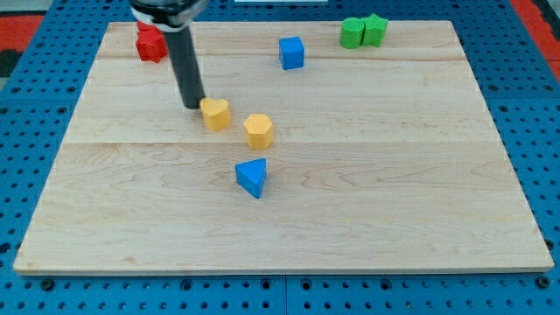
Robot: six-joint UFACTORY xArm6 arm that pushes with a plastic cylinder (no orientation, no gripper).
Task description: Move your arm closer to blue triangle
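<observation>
Between my tip [193, 106] and blue triangle [252, 177] — two yellow blocks [216, 114].

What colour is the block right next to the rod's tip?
Yellow block, beside my tip, in the camera view.

No text, label, brand, number or sign is showing anywhere that can be read; the wooden board [350, 227] is showing only bare grain; the coloured blocks are carrying no markings on any face in view; the blue perforated surface [35, 79] around the board is showing only rows of holes; the dark rod at upper left is bearing no lettering
</observation>
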